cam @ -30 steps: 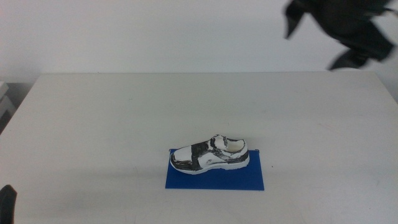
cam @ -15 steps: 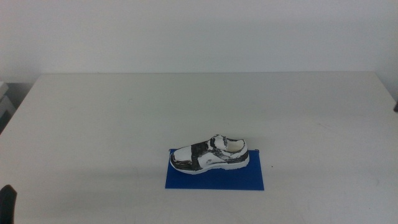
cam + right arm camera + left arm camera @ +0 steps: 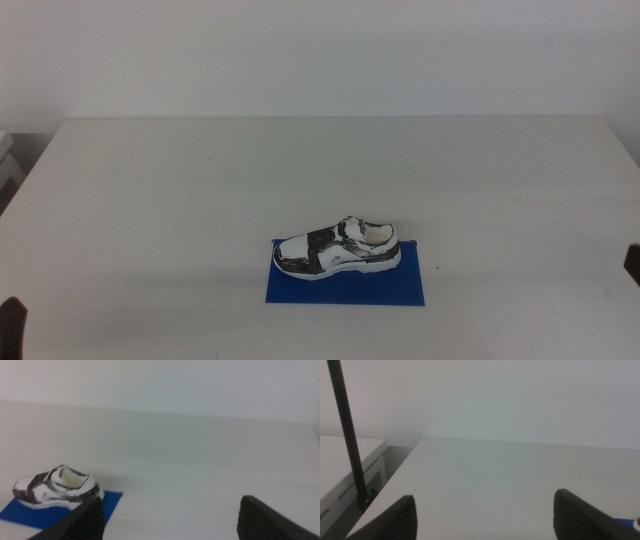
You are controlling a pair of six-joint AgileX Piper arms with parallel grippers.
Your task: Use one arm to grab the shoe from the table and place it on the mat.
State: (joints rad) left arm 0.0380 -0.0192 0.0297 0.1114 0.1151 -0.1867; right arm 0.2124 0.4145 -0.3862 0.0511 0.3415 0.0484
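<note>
A: Parking is still under way. Right tool (image 3: 167, 519) is well above the table (image 3: 180, 180), jaws spread wide, nothing between them. Shoe (image 3: 56, 487) is ahead of it and off to one side, well apart.

B: Left tool (image 3: 482, 515)?

A: Also well above the table, at its own corner, jaws wide apart, empty. Only a sliver of blue shows just past one jaw. I'd say both are pulled back so neither can clip the shoe.

B: Where's the shoe exactly?

A: On the mat (image 3: 345, 287), upright on its sole, lying lengthwise along the mat's far edge. Toe end reaches about the mat's corner; most of the blue is bare on the near side. Placement reads as complete, my call.

B: Counts?

A: One shoe, one mat, one table, two tools. Outside the table there's a black pole (image 3: 347, 435) and a white side unit (image 3: 345, 465) past the left tool.
</note>
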